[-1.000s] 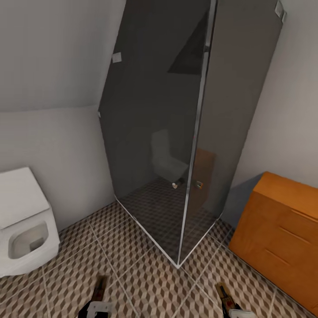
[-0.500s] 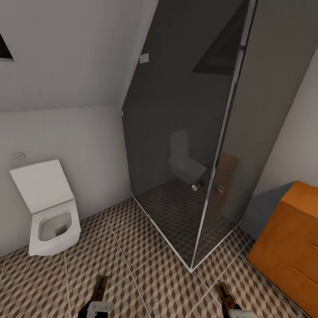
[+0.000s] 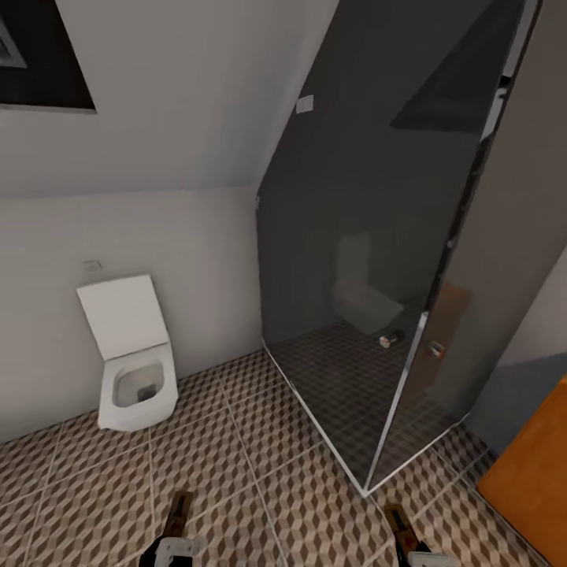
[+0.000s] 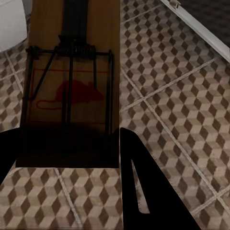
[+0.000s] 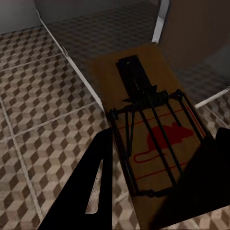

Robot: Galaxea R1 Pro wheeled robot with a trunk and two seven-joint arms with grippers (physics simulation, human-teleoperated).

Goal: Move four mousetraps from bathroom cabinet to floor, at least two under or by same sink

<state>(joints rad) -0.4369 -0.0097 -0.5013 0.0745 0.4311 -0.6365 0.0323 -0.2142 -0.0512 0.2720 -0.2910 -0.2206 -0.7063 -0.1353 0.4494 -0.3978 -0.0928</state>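
Two mousetraps are in hand, one clamped between the left fingers point(image 4: 67, 158), one between the right fingers point(image 5: 158, 182); none lies on the bathroom floor point(image 3: 236, 472) yet, and no sink is in sight. Each is a brown board with dark wire and a red mouse print.

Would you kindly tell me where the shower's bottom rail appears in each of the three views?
Head view: shower rail, right of centre, running from the wall toward the camera.
Left wrist view: rail beyond the left mousetrap, across the floor.
Right wrist view: rail alongside the right mousetrap.
Shared landmark: cube-patterned floor.
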